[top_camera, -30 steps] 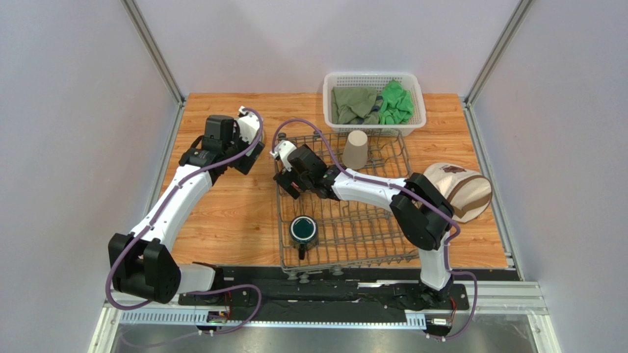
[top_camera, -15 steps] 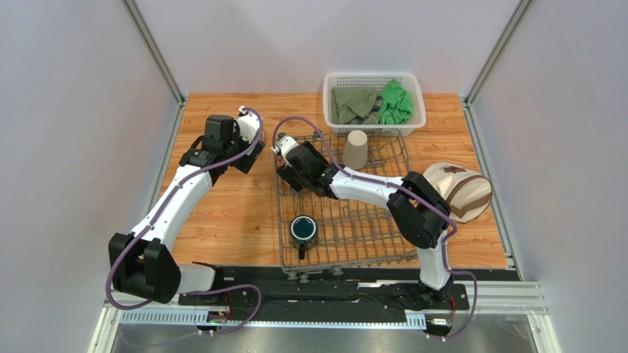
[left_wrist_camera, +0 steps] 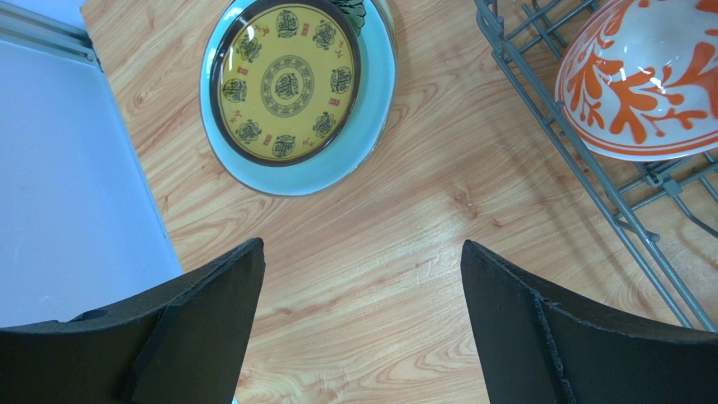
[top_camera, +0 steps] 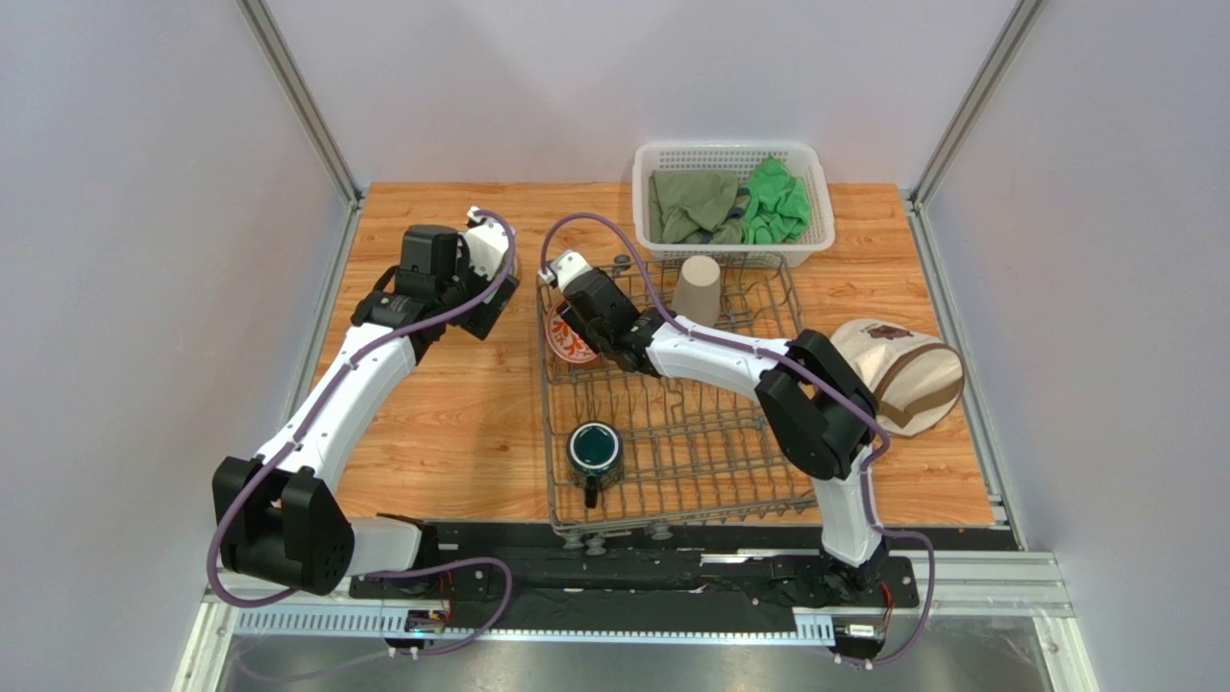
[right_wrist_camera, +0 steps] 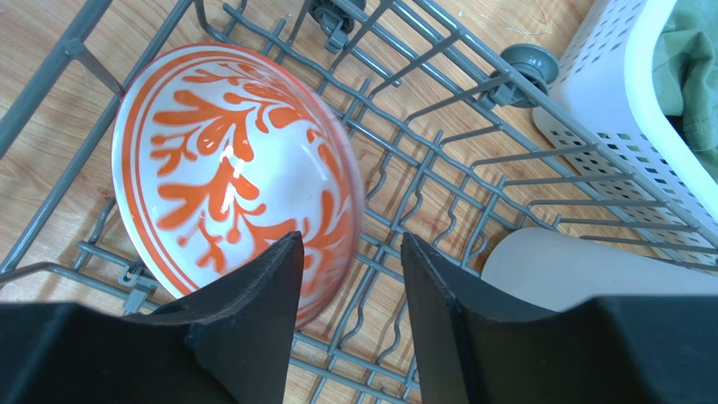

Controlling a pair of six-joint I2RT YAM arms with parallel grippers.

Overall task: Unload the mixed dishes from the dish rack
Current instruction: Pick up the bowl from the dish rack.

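1. Left arm (top_camera: 339,392) and right arm (top_camera: 715,361): white link shells, black joint housings.
2. Purple cable (top_camera: 585,218) is routed externally along each arm.
3. Left end effector (left_wrist_camera: 361,248) and right end effector (right_wrist_camera: 351,240): matte black fingers, broad, tapered, with slightly roughened edges.
4. Base plate (top_camera: 650,570): black, mounted on a slotted aluminium rail (top_camera: 982,581).

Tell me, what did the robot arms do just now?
The right gripper slid toward the far-left corner of the dish rack and narrowed its jaws around the rim of the orange-and-white bowl, apparently not pinching it yet. The left gripper stayed open where it was. The dark teal mug and beige cup stayed in the rack.
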